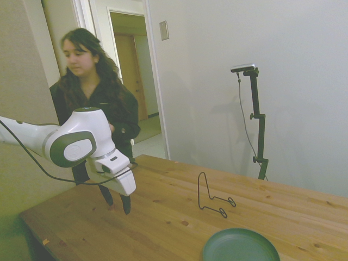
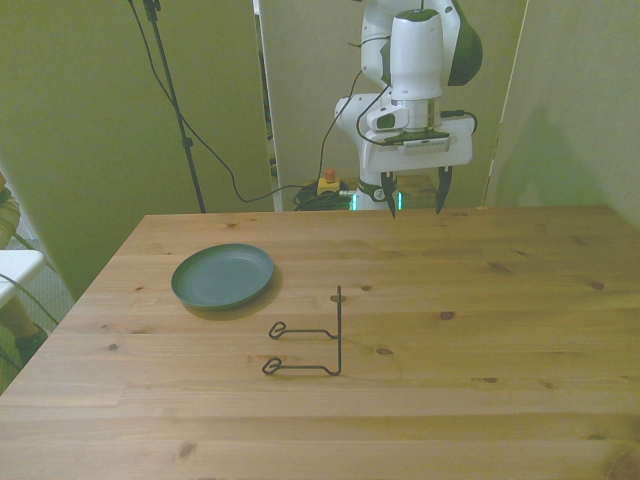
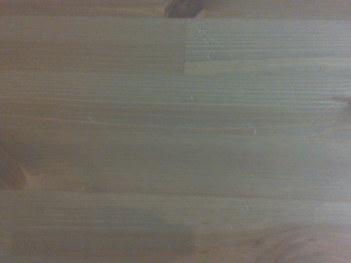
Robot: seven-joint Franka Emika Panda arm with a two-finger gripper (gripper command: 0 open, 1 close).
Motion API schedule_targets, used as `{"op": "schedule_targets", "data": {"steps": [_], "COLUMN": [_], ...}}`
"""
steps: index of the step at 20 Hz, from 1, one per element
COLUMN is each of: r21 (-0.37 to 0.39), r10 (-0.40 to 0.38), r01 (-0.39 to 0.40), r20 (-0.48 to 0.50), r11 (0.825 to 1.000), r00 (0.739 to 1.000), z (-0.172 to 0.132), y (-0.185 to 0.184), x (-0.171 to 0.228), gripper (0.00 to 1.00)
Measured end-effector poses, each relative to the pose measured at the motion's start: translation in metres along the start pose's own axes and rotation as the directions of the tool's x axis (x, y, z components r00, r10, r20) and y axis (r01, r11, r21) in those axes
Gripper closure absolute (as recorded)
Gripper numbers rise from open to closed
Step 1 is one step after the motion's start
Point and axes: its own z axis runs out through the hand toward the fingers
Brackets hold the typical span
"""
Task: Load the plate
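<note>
Across the wooden worktop (image 2: 480,330) we hover with jaws spread and empty, well apart from the plate (image 2: 222,276) lying flat beside the wire rack (image 2: 312,343) meant to hold it.

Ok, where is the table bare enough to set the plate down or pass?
Bare wood on the front view's right of the wire rack and along the near edge. The plate sits beside the rack on its left. The gripper hangs open, far edge.
</note>
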Motion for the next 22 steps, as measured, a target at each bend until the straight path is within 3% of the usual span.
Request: {"op": "schedule_targets", "data": {"steps": [11, 18, 22], "r21": [-0.052, -0.086, -0.084], "r10": [0.021, 0.098, 0.099], "r01": [-0.024, -0.109, -0.111], "r20": [-0.054, -0.125, -0.136], "r11": [0.998, 0.99, 0.99], "r00": [0.998, 0.987, 0.986], "z": [-0.012, -0.036, -0.044], "y": [0.028, 0.112, 0.149], "x": [0.031, 0.098, 0.129], "gripper": [0.0, 0.0, 0.0]}}
